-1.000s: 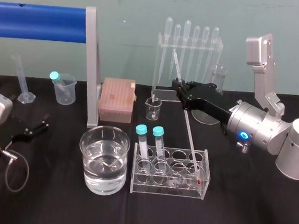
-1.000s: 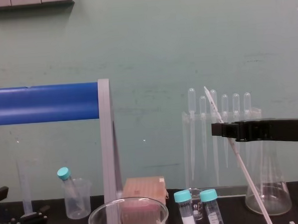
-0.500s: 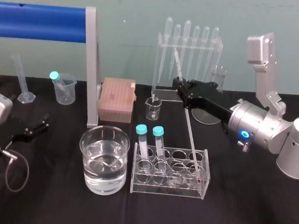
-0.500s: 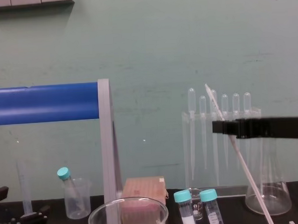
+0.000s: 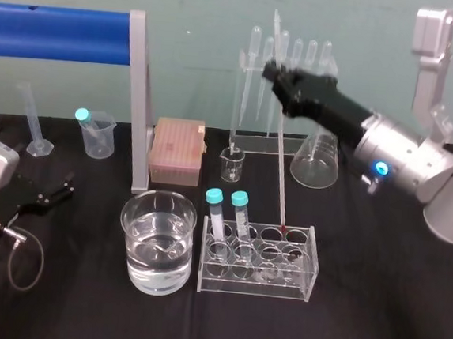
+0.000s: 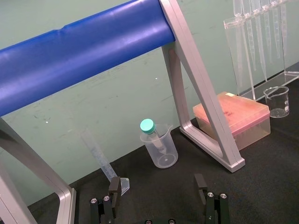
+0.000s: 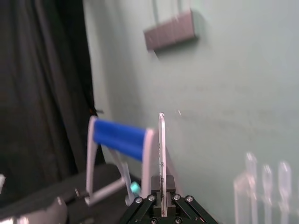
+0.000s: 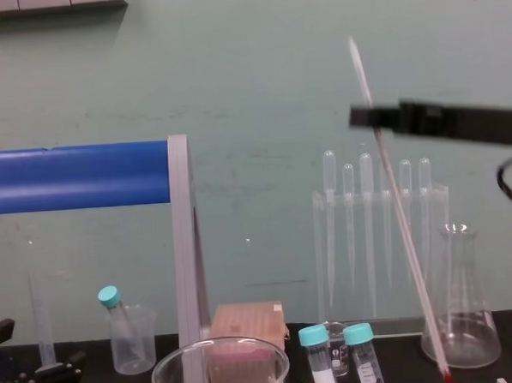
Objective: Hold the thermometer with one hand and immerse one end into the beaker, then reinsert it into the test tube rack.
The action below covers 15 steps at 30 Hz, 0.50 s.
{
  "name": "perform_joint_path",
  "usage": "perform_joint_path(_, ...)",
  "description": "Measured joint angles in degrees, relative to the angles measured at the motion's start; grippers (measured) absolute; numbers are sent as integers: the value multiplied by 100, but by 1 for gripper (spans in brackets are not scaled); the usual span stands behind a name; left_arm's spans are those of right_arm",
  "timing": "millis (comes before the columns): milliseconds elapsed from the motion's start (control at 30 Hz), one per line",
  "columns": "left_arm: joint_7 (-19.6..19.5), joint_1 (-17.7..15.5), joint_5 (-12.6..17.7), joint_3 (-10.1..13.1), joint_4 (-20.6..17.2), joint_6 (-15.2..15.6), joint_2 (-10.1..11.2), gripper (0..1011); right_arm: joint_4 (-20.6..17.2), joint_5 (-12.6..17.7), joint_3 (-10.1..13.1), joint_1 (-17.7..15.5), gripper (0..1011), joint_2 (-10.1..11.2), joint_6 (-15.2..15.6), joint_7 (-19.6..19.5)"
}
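You've raised the thermometer (image 5: 280,150), its red tip just above the rack (image 5: 254,288), right gripper (image 5: 274,70) jaws clamped on its stem; next swing left and dip it in the beaker (image 5: 137,235), left gripper (image 5: 54,194) idle.

The right gripper (image 8: 365,117) held the thermometer (image 8: 405,227) near its top — the rod tilted, its red tip low before the conical flask (image 8: 460,318).

The beaker (image 5: 134,241) stands just left of the test tube rack (image 5: 254,288); the thermometer (image 5: 280,162) hangs above the rack.
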Motion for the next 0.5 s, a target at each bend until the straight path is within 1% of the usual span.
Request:
perform_joint_path(67, 0, 0, 0, 0, 0, 0, 0, 1008, -15, 38, -12, 109, 57, -38, -174, 121)
perform_joint_path(100, 0, 0, 0, 0, 0, 0, 0, 1008, -15, 62, -30, 183, 57, -73, -308, 218)
perform_joint_path(200, 0, 0, 0, 0, 0, 0, 0, 1008, 16, 107, -63, 305, 56, -146, -511, 374)
perform_joint_path(233, 0, 0, 0, 0, 0, 0, 0, 1008, 62, 145, -90, 381, 56, -206, -644, 486)
perform_joint_path(333, 0, 0, 0, 0, 0, 0, 0, 1008, 174, 241, -145, 522, 57, -341, -888, 693)
perform_joint_path(433, 0, 0, 0, 0, 0, 0, 0, 1008, 308, 350, -185, 627, 56, -467, -1064, 880)
perform_joint_path(467, 0, 0, 0, 0, 0, 0, 0, 1008, 401, 424, -214, 689, 56, -561, -1177, 991)
perform_joint_path(500, 0, 0, 0, 0, 0, 0, 0, 1008, 448, 460, -232, 718, 56, -609, -1230, 1048)
